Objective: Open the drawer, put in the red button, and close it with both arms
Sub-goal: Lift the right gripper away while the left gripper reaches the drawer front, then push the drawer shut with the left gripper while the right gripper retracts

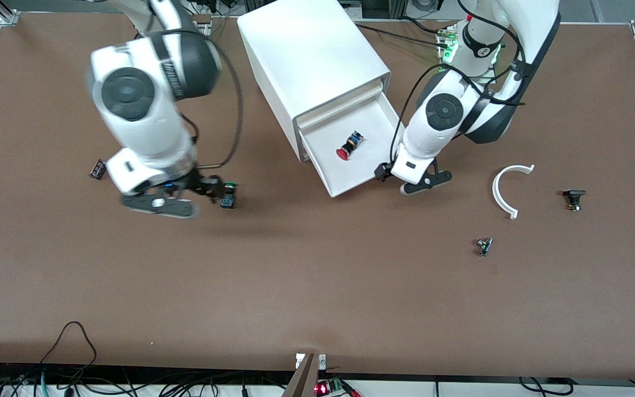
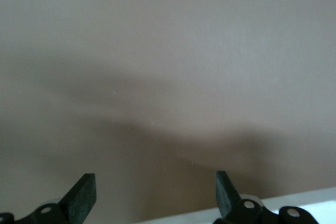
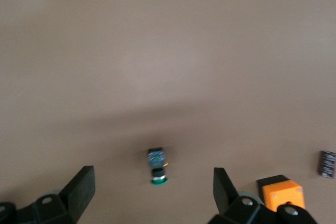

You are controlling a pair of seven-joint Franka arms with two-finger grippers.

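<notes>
Front view: the brown table (image 1: 317, 286) carries a white cabinet (image 1: 309, 60) standing near the edge where the arms are based, about midway along it. Its bottom drawer (image 1: 361, 165) is pulled out toward the front camera, and the red button (image 1: 349, 146) lies on its side on the drawer floor, red cap pointing toward the drawer's side wall nearer the right arm.

The right arm (image 1: 141, 105) reaches out over the table toward its own end, and the right gripper (image 1: 185, 193) hangs above the bare surface with its fingers spread wide and nothing between them. A green button (image 1: 229, 194) lies on the table just beside it; in the right wrist view that green button (image 3: 157, 167) shows below, between the two open fingers (image 3: 79, 187), with an orange box (image 3: 283, 192) close to one finger and a small dark part (image 3: 326, 163) farther off.

The left arm (image 1: 450, 105) bends down beside the drawer's corner on its own side, and the left gripper (image 1: 405, 179) sits low there, fingers wide apart and empty. The left wrist view shows its fingers (image 2: 84, 192) over bare table with a white edge (image 2: 294, 203) alongside.

Toward the left arm's end lie a white curved piece (image 1: 502, 190), a black part (image 1: 574, 198) and a small grey part (image 1: 483, 246). A small dark part (image 1: 97, 168) lies near the right arm's end.
</notes>
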